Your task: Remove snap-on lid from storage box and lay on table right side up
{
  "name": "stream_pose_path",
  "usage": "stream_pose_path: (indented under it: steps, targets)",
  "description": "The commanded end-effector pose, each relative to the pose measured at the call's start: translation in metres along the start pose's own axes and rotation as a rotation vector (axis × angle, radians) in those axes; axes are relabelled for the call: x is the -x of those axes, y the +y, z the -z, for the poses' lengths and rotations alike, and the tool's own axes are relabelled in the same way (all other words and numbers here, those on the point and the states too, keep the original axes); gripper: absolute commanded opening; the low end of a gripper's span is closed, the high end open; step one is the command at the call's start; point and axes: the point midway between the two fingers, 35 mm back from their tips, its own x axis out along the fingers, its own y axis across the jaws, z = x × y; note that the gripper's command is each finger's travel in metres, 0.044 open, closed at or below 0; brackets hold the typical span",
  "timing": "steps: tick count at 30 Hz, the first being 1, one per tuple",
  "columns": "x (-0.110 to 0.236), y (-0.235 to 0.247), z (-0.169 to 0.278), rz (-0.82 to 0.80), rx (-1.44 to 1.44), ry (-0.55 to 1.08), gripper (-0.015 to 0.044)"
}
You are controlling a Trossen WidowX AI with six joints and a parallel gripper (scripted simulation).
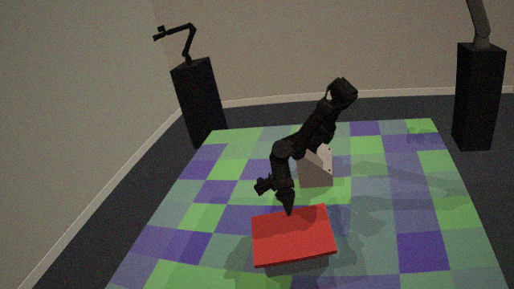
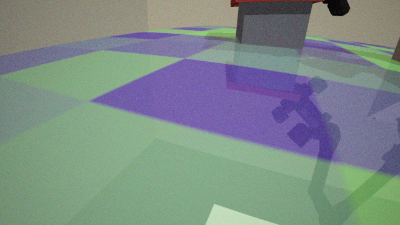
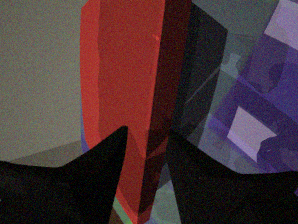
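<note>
From where I stand, the glossy checkered table of green and purple squares comes first, then the grey storage box standing on it. The red lid, a thin, flat, stiff-looking slab wider than the box, sits on top of it, overhanging. At the lid's far edge, on the arm's side, the dark gripper is clamped on the rim, one tapered finger on each face. The lid stretches away from the gripper, so I'd judge lifting that edge peels it off.
</note>
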Motion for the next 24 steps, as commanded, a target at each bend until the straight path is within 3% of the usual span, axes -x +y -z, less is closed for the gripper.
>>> stream_pose_path:
  steps: [1, 24]
  targets:
    - [-0.0009, 0.0004, 0.0, 0.0, -0.002, 0.0, 0.0]
    - [-0.0023, 0.0016, 0.0001, 0.0, -0.002, 0.0, 0.0]
